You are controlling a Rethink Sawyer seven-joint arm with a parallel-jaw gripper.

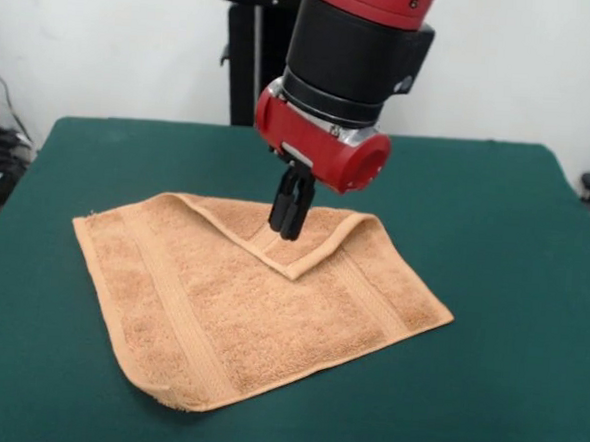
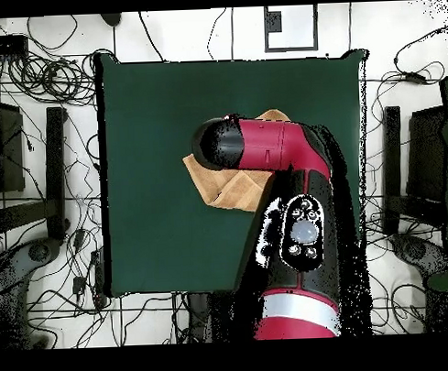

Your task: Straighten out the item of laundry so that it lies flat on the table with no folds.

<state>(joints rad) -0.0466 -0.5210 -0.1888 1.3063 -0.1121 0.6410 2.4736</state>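
On the green table (image 1: 496, 203), the towel (image 1: 230, 307) is spread but for its far corner folded inward, over which the gripper (image 1: 290, 219) is lowered with jaws narrowly set, apparently empty; pinching and drawing outward is called for next

- The towel (image 1: 250, 298) is tan-orange terry cloth, with a flat woven band stripe of the same colour running near its left edge and another near its right edge.
- The table (image 1: 494, 243) is plain dark green all over, with no pattern.
- The gripper (image 1: 291, 221) is black.
- The arm (image 1: 325, 138) has a red wrist housing with a silver ring above it, then a black section, then red again at the top.
- The wall (image 1: 106, 39) on the far side is plain white.
- The pedestal (image 1: 247, 58) at the far side is black.
- The floor (image 2: 49, 318) round the table is pale, crossed by black cables (image 2: 50, 75).
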